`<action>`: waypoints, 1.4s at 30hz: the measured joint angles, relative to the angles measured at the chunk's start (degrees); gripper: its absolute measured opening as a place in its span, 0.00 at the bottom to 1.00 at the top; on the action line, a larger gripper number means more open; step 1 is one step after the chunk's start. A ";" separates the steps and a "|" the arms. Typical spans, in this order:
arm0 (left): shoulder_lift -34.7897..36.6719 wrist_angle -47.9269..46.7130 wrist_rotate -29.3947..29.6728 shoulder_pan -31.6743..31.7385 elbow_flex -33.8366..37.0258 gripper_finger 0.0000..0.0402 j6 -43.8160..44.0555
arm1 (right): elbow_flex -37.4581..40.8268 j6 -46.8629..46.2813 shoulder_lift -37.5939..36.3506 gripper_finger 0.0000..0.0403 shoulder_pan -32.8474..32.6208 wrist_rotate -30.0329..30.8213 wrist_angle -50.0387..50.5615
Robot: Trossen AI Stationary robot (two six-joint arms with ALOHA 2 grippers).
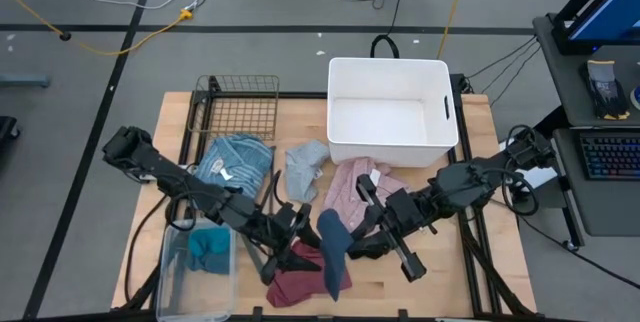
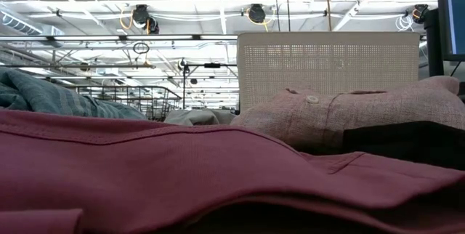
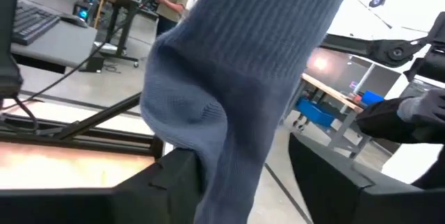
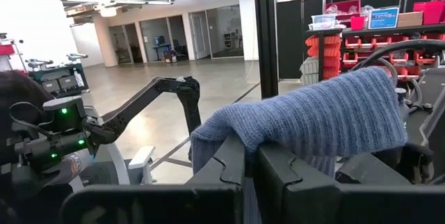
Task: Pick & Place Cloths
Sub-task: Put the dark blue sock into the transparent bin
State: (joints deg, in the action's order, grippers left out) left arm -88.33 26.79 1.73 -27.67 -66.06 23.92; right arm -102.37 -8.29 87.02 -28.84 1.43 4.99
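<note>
Where both arms meet (lower middle of the high view): navy piece [image 1: 332, 257], lifted off the wood and hanging down as a long ribbed strip between the two grippers.
Right gripper [image 1: 350, 225]: reaching in from the right of the frame; fingers pressed together, pinching the navy piece [image 4: 327, 116], with the fabric draped over their tips in the right wrist view.
Left gripper [image 1: 305, 224]: reaching in from the left of the frame, just beside the right one; fingers [image 3: 174, 182] spread, with the navy piece [image 3: 236, 92] hanging in the gap (clear space visible along one side of the fabric).
Maroon piece [image 1: 300, 280]: flat at the lower edge of the table [image 1: 480, 252], under the hanging strip; fills the foreground of the low view [image 2: 145, 161].
Black piece [image 1: 368, 250]: just right of the navy piece, below the right gripper.
Pink shirt [image 1: 345, 187]: centre of the frame, below the white tub [image 1: 390, 112], partly under the right arm.
Grey-blue piece [image 1: 303, 170]: just left of the pink shirt.
Blue striped top [image 1: 232, 162]: left of centre, below the wire basket [image 1: 240, 102].
Teal piece [image 1: 210, 250]: lower left, inside a clear bin [image 1: 170, 272] (partly hidden by the left arm).
</note>
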 joint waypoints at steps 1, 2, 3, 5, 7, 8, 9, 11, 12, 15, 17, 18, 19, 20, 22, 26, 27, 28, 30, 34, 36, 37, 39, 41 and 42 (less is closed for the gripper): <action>0.00 0.00 0.08 0.15 -0.02 0.48 0.01 | 0.00 0.00 0.00 0.01 0.00 0.02 0.00; 0.00 0.00 0.12 0.35 0.00 0.45 0.06 | 0.00 0.00 0.00 0.01 0.00 0.02 0.00; 0.00 0.00 0.18 0.57 -0.01 0.40 0.15 | 0.00 0.00 0.00 0.01 0.00 0.01 0.00; 0.00 0.00 0.25 1.07 0.00 0.31 0.20 | 0.00 0.00 0.00 0.01 0.00 0.02 -0.01; 0.00 -0.11 0.23 1.48 0.00 0.21 0.23 | 0.02 0.00 0.00 0.01 0.00 0.02 -0.01; 0.00 -0.27 -0.03 1.72 0.00 0.16 0.24 | 0.02 0.00 0.00 0.01 0.00 0.02 0.00; 0.02 -0.58 -0.53 1.96 0.00 0.11 0.28 | 0.04 0.00 0.00 0.01 0.00 0.02 0.00; 0.02 -1.52 -1.71 2.32 -0.01 0.03 1.09 | 0.04 -0.09 0.00 0.01 0.00 0.13 0.36; 0.02 -2.02 -2.03 2.43 0.00 0.02 1.83 | 0.04 -0.47 0.00 0.01 0.00 0.15 0.75; 0.11 -3.90 -3.35 2.48 -0.01 0.02 3.46 | 0.04 -2.35 -0.07 0.05 -0.01 0.15 2.67; 0.81 -6.38 -4.05 2.22 -0.01 0.01 4.75 | 0.04 -3.45 -0.30 0.10 -0.15 0.05 5.49; 1.38 -7.91 -4.15 1.97 -0.02 0.01 5.56 | 0.04 -4.08 -0.36 0.12 -0.15 0.04 6.91; 2.12 -9.56 -4.15 1.70 0.00 0.01 6.15 | 0.04 -4.60 -0.41 0.14 -0.15 0.04 8.78; 2.90 -11.12 -4.19 1.38 0.00 0.01 6.60 | 0.04 -5.28 -0.50 0.16 -0.16 0.16 10.96; 4.41 -13.68 -4.03 0.50 0.00 0.01 7.40 | 0.04 -7.30 -0.50 0.19 -0.17 0.61 15.41; 8.49 -16.54 -1.14 -2.27 -0.01 0.00 7.93 | 0.04 -10.47 -0.50 0.23 -0.17 2.55 24.94; 9.55 -16.96 0.03 -3.11 -0.02 0.00 7.93 | 0.04 -11.44 -0.50 0.24 -0.17 3.42 27.20; 10.66 -17.64 1.07 -4.03 -0.02 0.00 7.93 | 0.04 -12.30 -0.50 0.25 -0.17 4.34 29.19; 12.37 -18.06 3.86 -5.77 -0.02 0.00 8.02 | 0.04 -13.98 -0.50 0.27 -0.15 4.75 32.62; 15.64 -18.16 10.27 -9.10 -0.02 0.00 8.10 | 0.04 -16.26 -0.50 0.28 -0.15 4.73 36.10; 17.19 -17.67 14.63 -10.60 -0.02 0.00 6.69 | 0.04 -16.32 -0.50 0.27 -0.15 4.74 36.14; 17.96 -17.45 16.68 -11.37 -0.02 0.00 5.63 | 0.04 -16.26 -0.50 0.27 -0.15 4.74 36.02; 19.53 -17.63 21.65 -13.23 -0.02 0.00 3.45 | 0.04 -16.24 -0.50 0.26 -0.15 4.74 36.02; 20.78 -17.56 27.31 -14.95 -0.02 0.00 1.63 | 0.04 -16.23 -0.50 0.26 -0.15 4.74 36.02; 21.40 -17.65 29.73 -15.85 -0.02 0.00 0.88 | 0.04 -16.21 -0.50 0.26 -0.17 4.73 36.01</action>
State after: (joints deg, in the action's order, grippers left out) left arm -66.93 9.13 31.46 -43.52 -66.08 24.81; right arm -102.32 -24.50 86.52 -29.02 6.16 41.01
